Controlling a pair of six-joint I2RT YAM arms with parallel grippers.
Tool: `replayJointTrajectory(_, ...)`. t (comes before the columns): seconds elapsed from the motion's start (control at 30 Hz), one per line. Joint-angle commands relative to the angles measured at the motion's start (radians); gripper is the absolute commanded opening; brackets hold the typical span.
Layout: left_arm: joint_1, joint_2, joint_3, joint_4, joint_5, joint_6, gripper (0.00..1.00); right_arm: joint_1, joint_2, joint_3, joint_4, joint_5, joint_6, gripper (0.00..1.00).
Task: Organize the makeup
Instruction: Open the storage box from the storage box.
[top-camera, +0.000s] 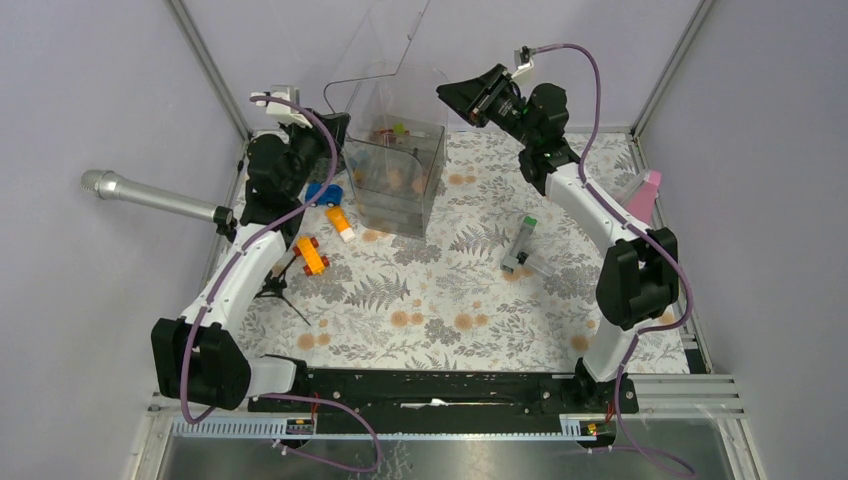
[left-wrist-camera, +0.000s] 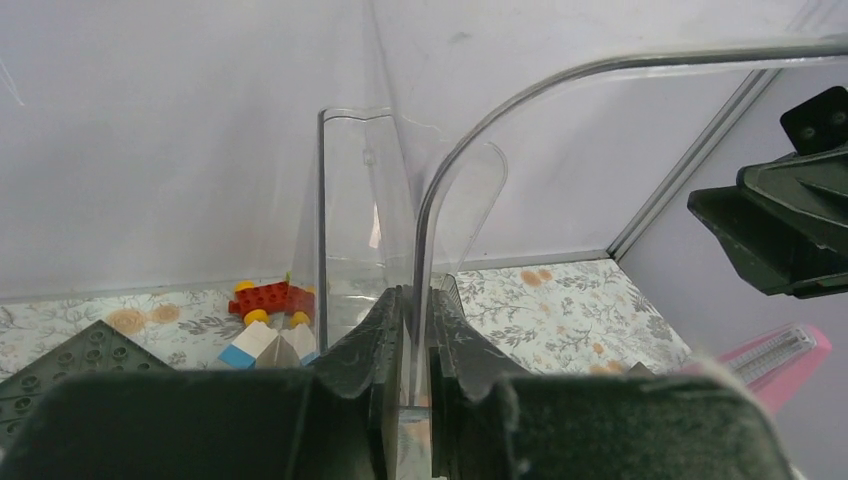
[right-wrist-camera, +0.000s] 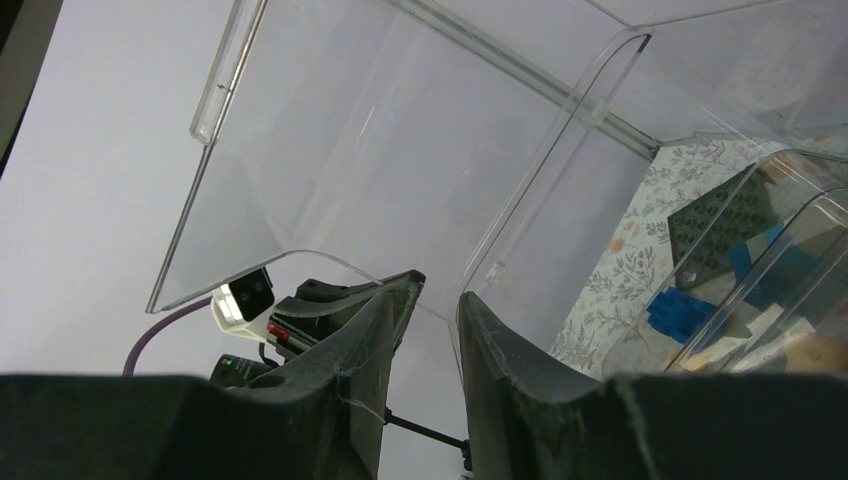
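Far centre of mat (top-camera: 440, 295): clear box (top-camera: 400, 205), lid (top-camera: 385, 40) tipped up. Left claw (left-wrist-camera: 415, 340) clenched on lid's left edge, likely to hold it up. Right claw (right-wrist-camera: 440, 325) at lid's right edge, jaws apart. Gripping or not, cannot tell; probably there to prop lid for loading. Tube (top-camera: 519, 245) lies on mat right of centre, well apart from box, untouched.

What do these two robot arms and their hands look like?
The left arm and right arm have white links, chunky black joints and a looping purple cable each. The left hand and right hand are matte black, each with two blunt, wedge-shaped fingers.
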Motion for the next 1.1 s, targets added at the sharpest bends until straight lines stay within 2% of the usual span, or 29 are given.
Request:
replayJointTrajectory(0.0, 0.004, -0.001, 0.059, 0.046, 0.033, -0.052, 0.11, -0.008, -0.061, -0.01, 0.038, -0.018, -0.026, 0.38)
replayJointTrajectory(0.17, 0.014, -0.005, 0.055, 0.047, 0.038, -0.065, 0.19, -0.011, -0.067, -0.02, 0.038, -0.019, -0.027, 0.38)
replayJointTrajectory(0.37, 0.026, -0.01, 0.046, 0.056, 0.044, -0.076, 0.43, -0.018, -0.085, -0.054, 0.043, -0.021, -0.038, 0.39)
replayJointTrajectory(0.6, 0.041, -0.006, 0.043, 0.064, 0.039, -0.086, 0.47, -0.029, -0.102, -0.091, 0.051, -0.021, -0.041, 0.39)
replayJointTrajectory(0.77, 0.051, -0.002, 0.042, 0.066, 0.035, -0.092, 0.36, -0.032, -0.105, -0.101, 0.057, -0.025, -0.041, 0.4)
replayJointTrajectory(0.93, 0.059, 0.002, 0.046, 0.066, 0.041, -0.101, 0.16, -0.035, -0.106, -0.108, 0.064, -0.024, -0.041, 0.4)
replayJointTrajectory(1.07, 0.066, 0.013, 0.058, 0.061, 0.049, -0.111, 0.08, -0.036, -0.108, -0.113, 0.064, -0.027, -0.041, 0.41)
